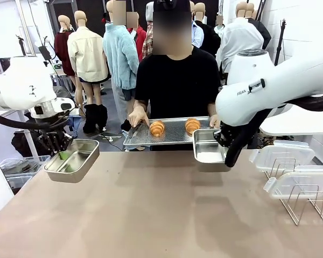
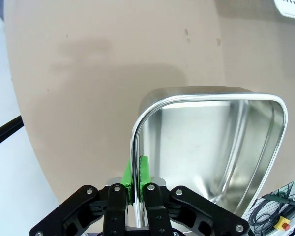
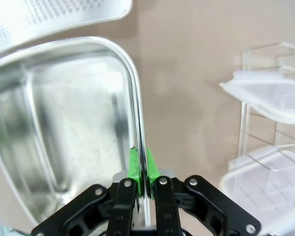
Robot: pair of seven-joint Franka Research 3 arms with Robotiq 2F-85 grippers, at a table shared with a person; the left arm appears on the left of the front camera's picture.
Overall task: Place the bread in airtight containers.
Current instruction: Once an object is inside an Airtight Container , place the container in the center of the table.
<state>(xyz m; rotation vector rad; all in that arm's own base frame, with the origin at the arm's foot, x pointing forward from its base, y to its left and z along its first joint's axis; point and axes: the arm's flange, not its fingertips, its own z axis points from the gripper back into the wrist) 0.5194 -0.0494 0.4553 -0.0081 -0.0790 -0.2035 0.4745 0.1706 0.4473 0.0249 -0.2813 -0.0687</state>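
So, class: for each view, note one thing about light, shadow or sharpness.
Front view: faint, soft-edged shadows on the table near the left tin and right tin. Left wrist view: glare runs along the left tin's rim, a dim shadow beyond it. Right wrist view: the right tin's inside reflects hazily; the clear lids look washed-out and soft.

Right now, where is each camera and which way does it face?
Front: fixed between the arms, facing across the table at the person holding the tray of croissants; both arms show.
Left wrist: on the left arm, along the left fingers shut on the left tin's rim, facing the table.
Right wrist: on the right arm, along the right fingers shut on the right tin's rim; lids beside.
Shared: front and right wrist both show tray and lids.
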